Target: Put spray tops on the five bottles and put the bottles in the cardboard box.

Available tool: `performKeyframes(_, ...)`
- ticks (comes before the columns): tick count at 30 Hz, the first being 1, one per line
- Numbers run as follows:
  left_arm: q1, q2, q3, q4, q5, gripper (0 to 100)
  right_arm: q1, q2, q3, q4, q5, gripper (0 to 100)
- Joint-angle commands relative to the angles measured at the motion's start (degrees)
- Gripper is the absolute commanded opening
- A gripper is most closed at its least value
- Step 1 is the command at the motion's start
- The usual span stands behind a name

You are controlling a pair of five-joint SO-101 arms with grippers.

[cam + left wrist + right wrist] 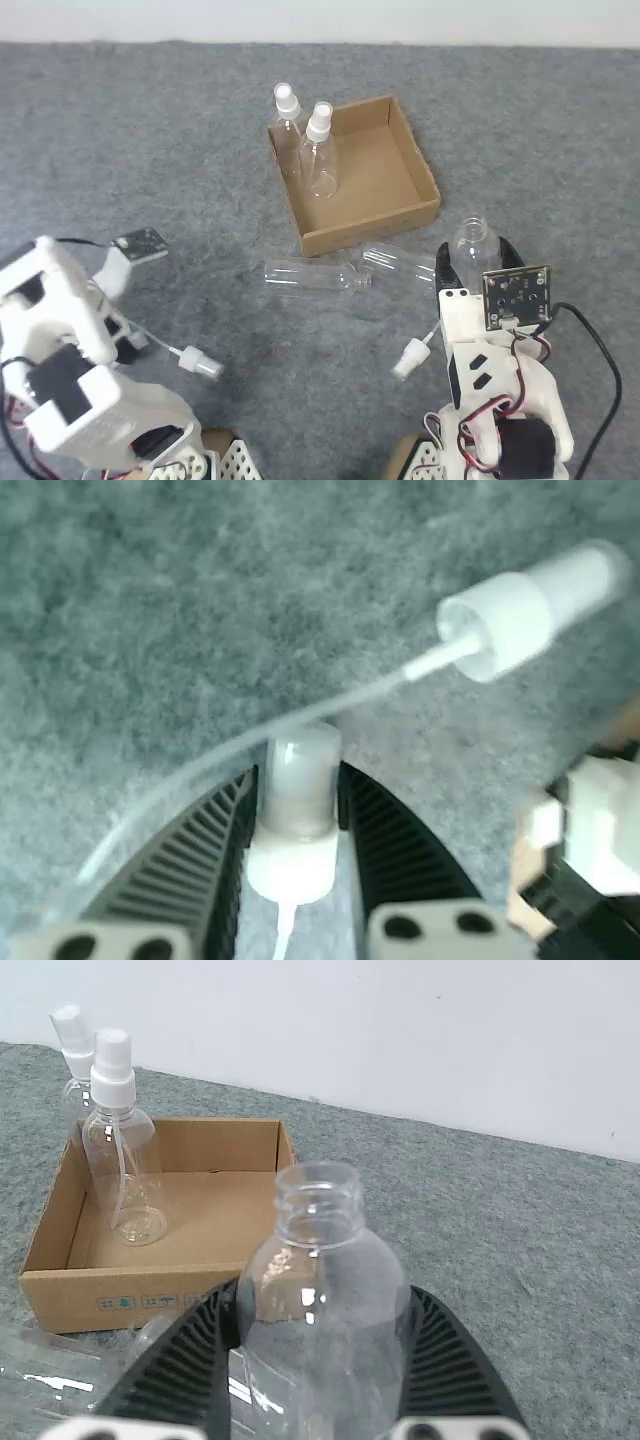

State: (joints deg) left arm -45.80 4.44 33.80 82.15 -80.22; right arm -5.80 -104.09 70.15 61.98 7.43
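Holds upright in the right jaws a clear plastic bottle (320,1300), round-shouldered, threaded neck open and bare of any top, black ribbed jaws closed against both its sides. Position: on the right arm's side of the grey-carpeted table (150,130), near the corner of the cardboard box (385,185) closest to that arm. Pinches in the left jaws a white spray top (298,810), cloudy overcap pointing away from the wrist, white collar behind it, thin dip tube running back between the jaws; touching the carpet or just above it, cannot tell. Just beyond, loose on the carpet, a second spray top (520,610), white, on its side, long clear dip tube curving back toward the left arm. Nearer the right arm, a third spray top (412,357), also white and on its side, a short piece of tube showing. In front of the box, two uncapped bottles on their sides, transparent and glinting: a left lying bottle (310,277) and a right lying bottle (400,262), nearly end to end, the right one close to the box's front wall. Inside the shallow, open brown box, standing upright, a capped bottle (320,165): clear body, white spray top with overcap, dip tube visible through the plastic. Beside it, at the box's far left corner, a rear capped bottle (287,125) of the same look, also upright; inside the wall or just outside it, hard to tell.
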Motion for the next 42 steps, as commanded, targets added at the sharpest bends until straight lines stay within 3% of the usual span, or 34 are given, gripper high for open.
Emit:
performKeyframes(1, 0.4, -4.7, -9.3, 10.6, 1.2, 2, 0.1, 0.0, -2.5, -1.7, -0.1, 6.2)
performKeyframes(13, 0.5, -4.7, -17.4, 18.1, 1.6, 2, 0.1, 0.0, -2.5, -1.7, -0.1, 6.2)
performKeyframes(31, 8.3, -4.7, -27.1, 17.8, 18.6, 1, -0.1, 0.0, -2.5, -1.7, -0.1, 6.2)
performKeyframes(42, 11.4, -7.5, -31.1, 17.2, 25.4, 1, -1.9, 0.0, -2.4, -1.5, 0.0, 6.2)
